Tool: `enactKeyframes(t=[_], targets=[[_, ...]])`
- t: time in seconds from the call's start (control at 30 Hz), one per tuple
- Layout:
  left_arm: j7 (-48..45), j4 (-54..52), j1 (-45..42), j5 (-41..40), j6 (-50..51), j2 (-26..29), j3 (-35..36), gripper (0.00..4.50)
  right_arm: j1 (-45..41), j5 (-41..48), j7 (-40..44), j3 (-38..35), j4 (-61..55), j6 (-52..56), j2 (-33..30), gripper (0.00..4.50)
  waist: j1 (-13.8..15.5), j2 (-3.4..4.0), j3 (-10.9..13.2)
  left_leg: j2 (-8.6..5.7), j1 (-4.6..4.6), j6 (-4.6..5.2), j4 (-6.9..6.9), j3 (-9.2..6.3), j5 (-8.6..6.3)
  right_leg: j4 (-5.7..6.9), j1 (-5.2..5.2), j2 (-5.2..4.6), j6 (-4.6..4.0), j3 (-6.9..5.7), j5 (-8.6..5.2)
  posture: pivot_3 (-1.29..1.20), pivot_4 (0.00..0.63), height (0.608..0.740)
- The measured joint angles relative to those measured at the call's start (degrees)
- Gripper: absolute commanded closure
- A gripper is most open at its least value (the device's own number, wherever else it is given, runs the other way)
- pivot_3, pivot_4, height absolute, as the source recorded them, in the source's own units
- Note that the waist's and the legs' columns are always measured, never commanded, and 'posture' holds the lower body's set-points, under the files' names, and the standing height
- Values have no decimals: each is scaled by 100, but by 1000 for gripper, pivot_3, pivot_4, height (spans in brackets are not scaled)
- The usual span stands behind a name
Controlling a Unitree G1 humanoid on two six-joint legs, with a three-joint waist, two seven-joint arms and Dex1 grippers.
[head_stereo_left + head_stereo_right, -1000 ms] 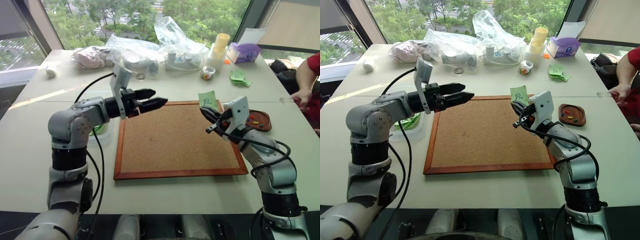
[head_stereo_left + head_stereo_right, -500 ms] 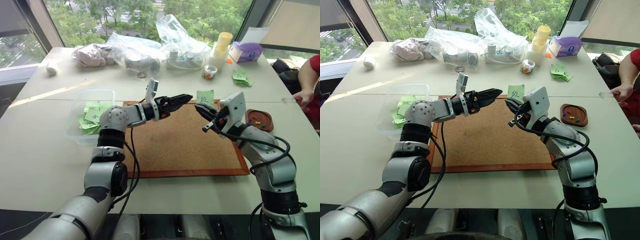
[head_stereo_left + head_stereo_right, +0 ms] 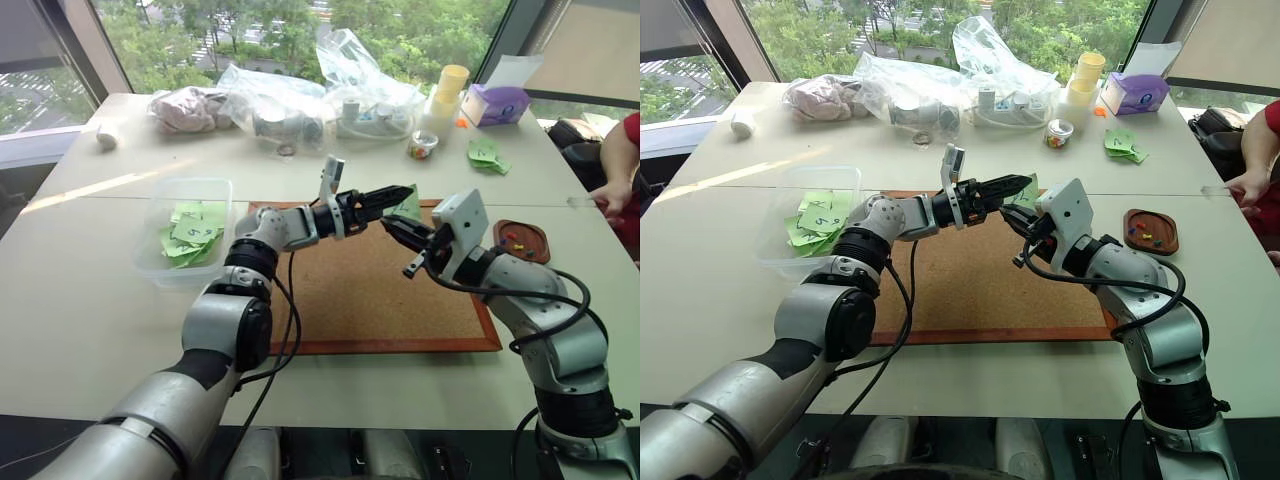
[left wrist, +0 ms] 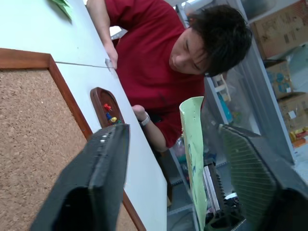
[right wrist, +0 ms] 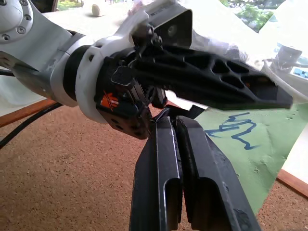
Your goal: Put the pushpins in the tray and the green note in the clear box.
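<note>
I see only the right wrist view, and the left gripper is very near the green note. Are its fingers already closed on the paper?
Observer: No. The left gripper is open; the green note stands edge-on between its fingers, apparently touching neither.
Operator: Where is the clear box?
Observer: The clear box sits on the table just past the corkboard's left edge, with other green slips inside.
Operator: And the tray?
Observer: The tray lies by the corkboard's right edge, with pushpins in it.
</note>
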Motion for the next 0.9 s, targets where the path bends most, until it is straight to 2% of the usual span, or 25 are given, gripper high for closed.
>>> enactKeyframes(t=[0.13,0.43,0.77,0.9], targets=[[-114,115,-124,18,-53,3,4,4448,63,-4,1,9,0,0,-6,4500,0,0,0,0,-1,0,0,-3,0,0,0,0,0,-1,0,0,150,738],[-197,257,-126,578,-749,0,-274,4448,63,-105,-37,22,-1,-47,-12,4500,5,0,0,-1,-1,0,2,-4,0,3,0,0,0,-1,0,0,150,738],[-192,418,-73,899,-1000,65,-271,4448,62,-95,-197,7,-1,-89,26,4500,5,0,0,-2,-1,0,4,-5,0,8,0,0,0,-1,0,0,150,738],[-211,228,5,1110,-1249,74,-464,4448,60,141,-469,-267,-1,21,336,4500,4,0,0,-2,-1,0,6,-6,1,10,0,0,0,-2,0,0,150,738]])
